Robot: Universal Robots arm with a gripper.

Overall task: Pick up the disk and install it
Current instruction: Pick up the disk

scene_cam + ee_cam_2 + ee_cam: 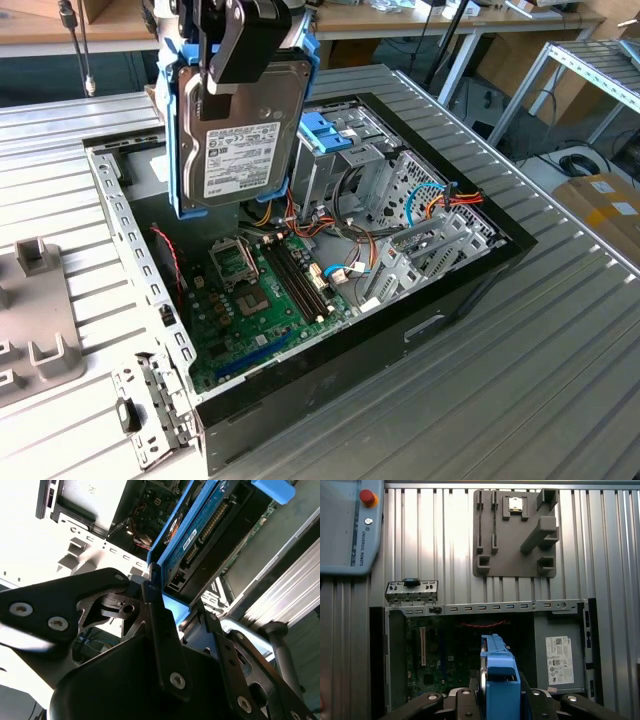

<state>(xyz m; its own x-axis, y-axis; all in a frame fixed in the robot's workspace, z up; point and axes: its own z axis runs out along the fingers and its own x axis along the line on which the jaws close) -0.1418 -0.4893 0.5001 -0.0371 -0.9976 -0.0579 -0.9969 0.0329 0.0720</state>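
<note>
While the exterior view looks down on an open black metal computer case [455, 305], the black gripper [236, 72] holds the disk [240, 140], a flat silver hard drive with a white label and a blue plastic frame, upright in the air above it, jaws closed on its two faces. In the second wrist view, black fingers [156, 615] clamp the disk [200, 530]. In the first wrist view, the disk [499, 677] hangs edge-on over the case's green motherboard [445, 655].

disk [240, 145] upper pt hid by end effector [235, 65]
</note>
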